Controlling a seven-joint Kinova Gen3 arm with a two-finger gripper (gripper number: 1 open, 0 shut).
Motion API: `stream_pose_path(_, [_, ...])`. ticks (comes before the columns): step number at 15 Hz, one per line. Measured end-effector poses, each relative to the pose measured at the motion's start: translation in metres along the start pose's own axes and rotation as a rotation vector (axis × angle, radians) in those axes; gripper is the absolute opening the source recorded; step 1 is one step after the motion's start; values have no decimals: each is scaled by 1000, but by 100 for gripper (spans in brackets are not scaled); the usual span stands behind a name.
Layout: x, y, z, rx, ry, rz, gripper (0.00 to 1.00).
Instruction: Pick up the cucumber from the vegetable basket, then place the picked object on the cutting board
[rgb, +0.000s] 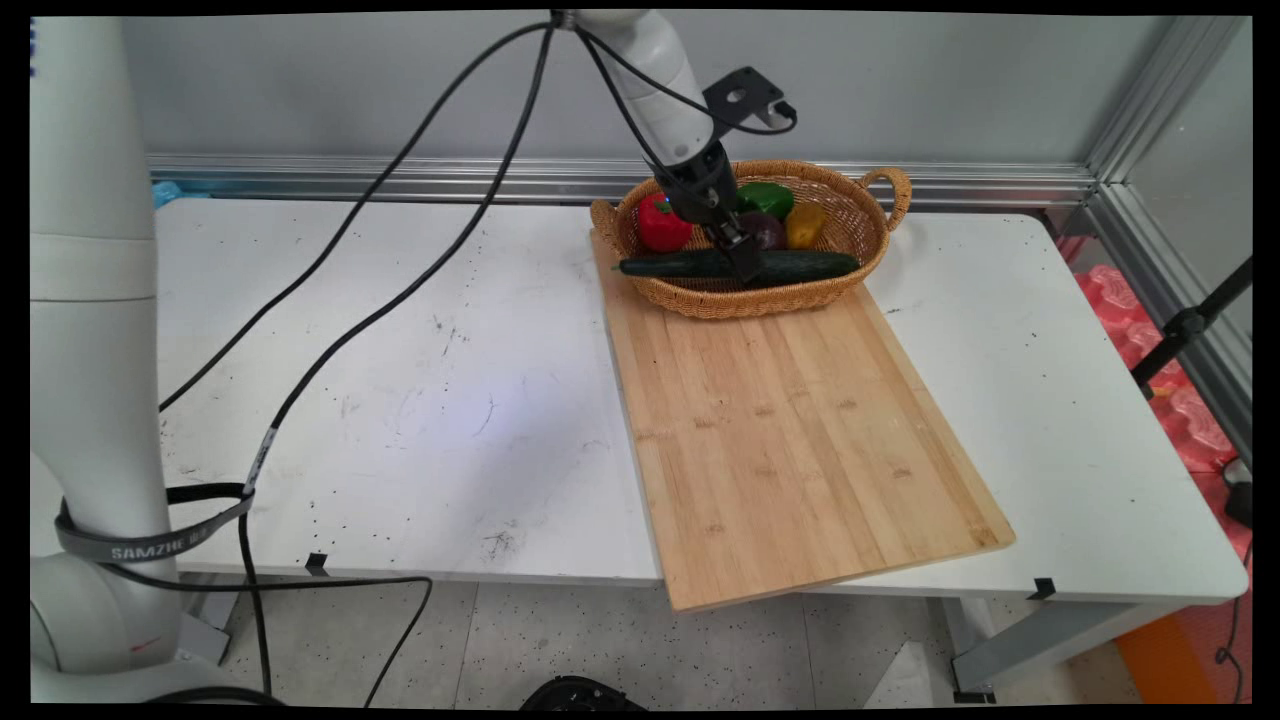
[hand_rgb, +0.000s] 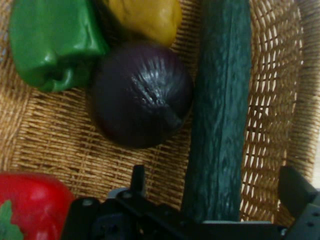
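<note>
Bamboo planks make up the long, pale wooden cutting board (rgb: 790, 420) that lies nearest the camera; its near end juts past the tabletop's front edge, and it runs back toward the far edge of the white table (rgb: 400, 400), right of centre. On the board's far end sits an oval woven wicker basket (rgb: 860, 215) with a loop handle at each end.

Inside the basket a long dark green cucumber (rgb: 800, 264) lies along the near wall, stretching almost from one end to the other. Behind it, at the left end, is a red bell pepper (rgb: 660, 225). A green bell pepper (rgb: 770, 198) rests against the far wall, a round dark purple onion (rgb: 766, 230) lies just in front of it and beside the cucumber, and a yellow pepper (rgb: 806, 224) sits to the onion's right, touching it.

Reaching down into the basket, the black two-finger gripper (rgb: 745, 268) is set over the middle of the cucumber. In the hand view its fingers (hand_rgb: 296, 192) stand apart, one on each side of the cucumber (hand_rgb: 220, 110), with the jaws wide and not visibly pressing on it. The onion (hand_rgb: 141, 95) is just beside the cucumber there, and the red pepper (hand_rgb: 30, 205) lies close to the linkage.

Black cables (rgb: 400, 230) hang from the arm across the table's left half.
</note>
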Motion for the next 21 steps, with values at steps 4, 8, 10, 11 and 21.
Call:
stream_pose_path(4, [2,0,12,-2,-20,9,0])
stream_pose_path(8, [4,-1,14,0,-18,31,0])
stream_pose_path(10, [4,-2,12,3,-11,45,0])
stream_pose_path(11, [4,-2,10,4,-8,51,0])
stream_pose_path(21, [-13,7,-74,10,79,164,0])
